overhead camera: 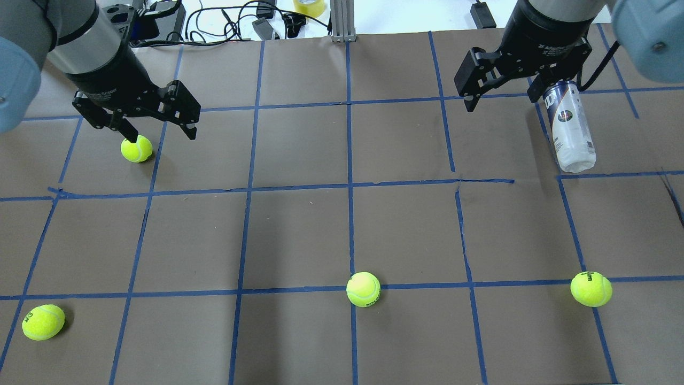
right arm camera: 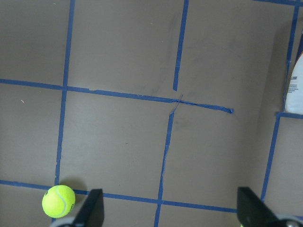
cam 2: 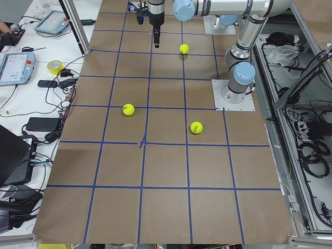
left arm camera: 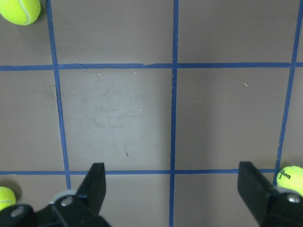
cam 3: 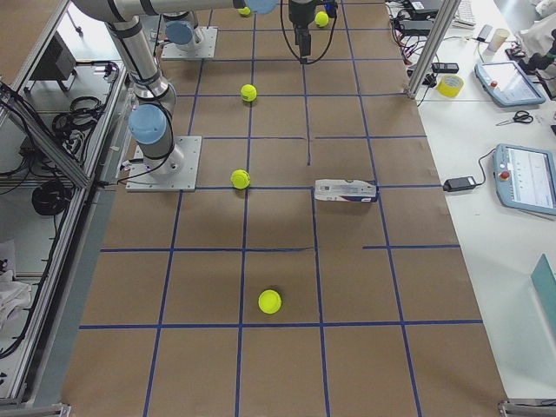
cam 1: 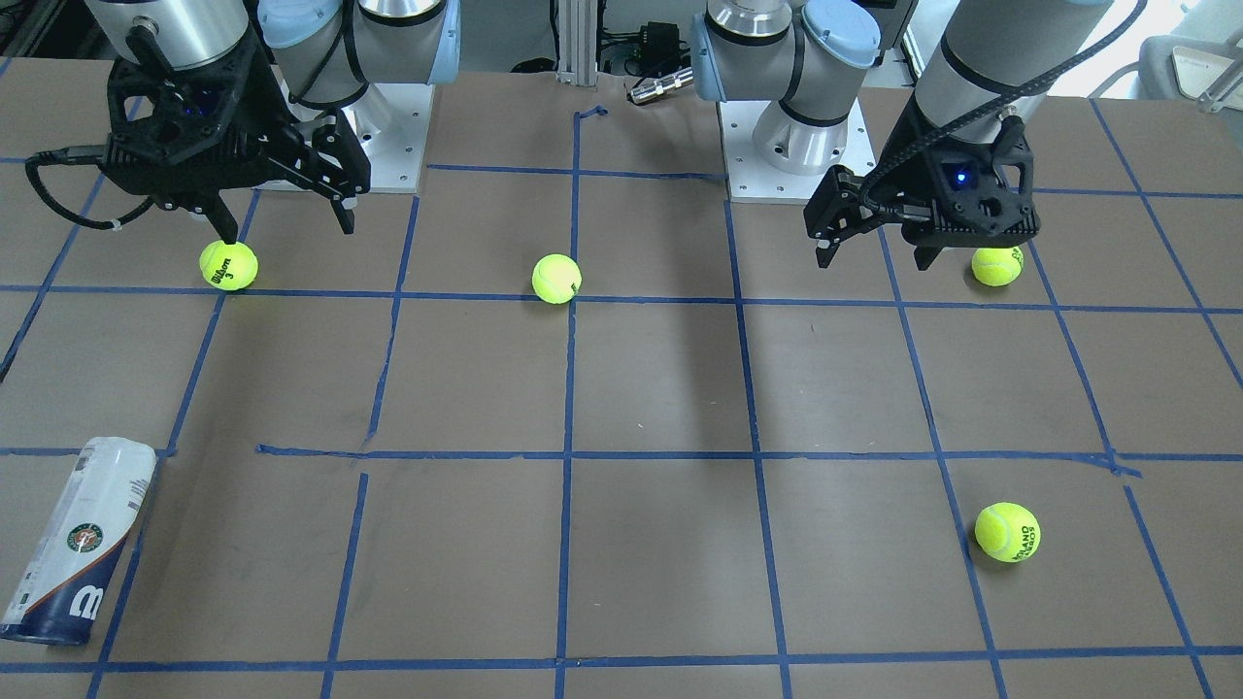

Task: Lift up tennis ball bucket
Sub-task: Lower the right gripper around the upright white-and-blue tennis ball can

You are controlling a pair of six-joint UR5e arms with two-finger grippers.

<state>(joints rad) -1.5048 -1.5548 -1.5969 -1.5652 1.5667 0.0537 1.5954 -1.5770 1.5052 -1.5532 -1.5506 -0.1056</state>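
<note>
The tennis ball bucket (overhead camera: 572, 128), a slim white and navy can with a round emblem, lies on its side at the table's far right. It also shows at the lower left of the front view (cam 1: 78, 544), in the right side view (cam 3: 346, 189), and as a white edge in the right wrist view (right arm camera: 296, 80). My right gripper (overhead camera: 502, 102) is open and empty, raised above the table to the can's left; it also shows in the front view (cam 1: 289, 233) and its own wrist view (right arm camera: 169, 191). My left gripper (overhead camera: 160, 133) is open and empty at the far left (cam 1: 872, 262) (left arm camera: 171, 165).
Several yellow-green tennis balls lie on the brown, blue-taped table (overhead camera: 299, 235): one under the left gripper (overhead camera: 136, 148), one near left (overhead camera: 43, 322), one near middle (overhead camera: 363, 289), one near right (overhead camera: 590, 289). Cables and boxes (overhead camera: 256, 21) line the far edge.
</note>
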